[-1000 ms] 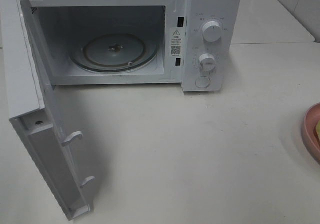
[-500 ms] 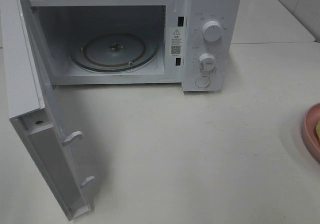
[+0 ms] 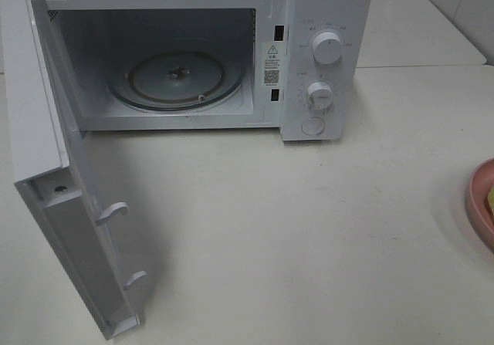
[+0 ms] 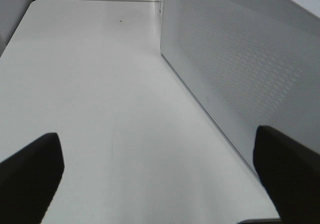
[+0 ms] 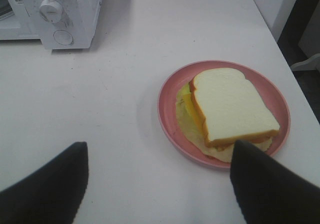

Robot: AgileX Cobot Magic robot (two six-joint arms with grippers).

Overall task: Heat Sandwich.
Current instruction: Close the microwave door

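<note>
The sandwich (image 5: 231,106), pale cream bread with yellow filling, lies on a round salmon-pink plate (image 5: 172,86). In the exterior view only the plate's edge (image 3: 480,202) shows at the far right of the table. The white microwave (image 3: 324,21) stands at the back with its door (image 3: 58,206) swung wide open and its glass turntable (image 3: 176,79) bare. My right gripper (image 5: 160,184) is open above the table, short of the plate. My left gripper (image 4: 160,174) is open above bare table beside the outer face of the microwave door (image 4: 240,63). Neither gripper shows in the exterior view.
The open door juts forward over the left part of the table. The microwave's two knobs (image 3: 327,49) and round button (image 3: 312,126) are on its right panel. The table's right edge (image 5: 300,98) runs close to the plate. A second table (image 3: 417,21) adjoins at the back.
</note>
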